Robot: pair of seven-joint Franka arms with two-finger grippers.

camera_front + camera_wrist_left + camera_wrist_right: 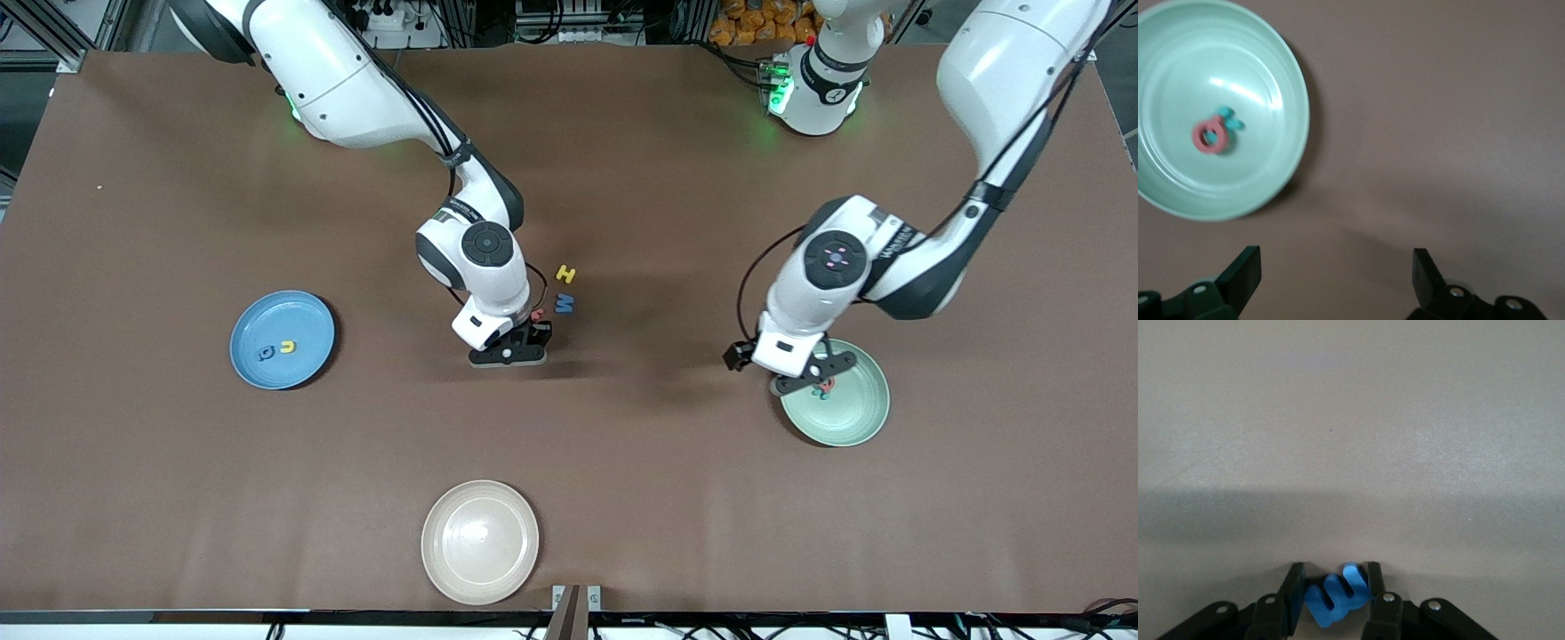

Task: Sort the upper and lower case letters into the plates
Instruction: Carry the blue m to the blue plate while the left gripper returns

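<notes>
The brown counter (178, 462) is seen with wide bare stretches toward every edge. The blue plate (307, 313) is set toward the right arm's end, well in from the counter's edge, and a yellow letter (287, 347) and a dark blue letter (266, 354) are seen lying in it, just beside each other. The pale green plate (858, 418) is set toward the left arm's end, with open counter around it; a red ring-shaped letter (1209, 137) and a teal letter (1230, 119) are seen in it, touching. A cream-white plate (480, 542) is placed close to the counter's edge nearest the front camera, with nothing in it.

In the middle of the counter a yellow letter H (565, 274) and a blue letter W (564, 304) are laid on the bare surface, the W nearer to the front camera; a small red letter (537, 315) is partly hidden beside the right arm's wrist.

The right gripper (507, 354) is lowered to the counter near these letters. Its jaws are drawn in narrowly, and a blue wavy letter (1337, 593) is pinched between them.

The left gripper (813, 378) is held over the rim of the pale green plate. Its jaws are spread wide and nothing is gripped by them.
</notes>
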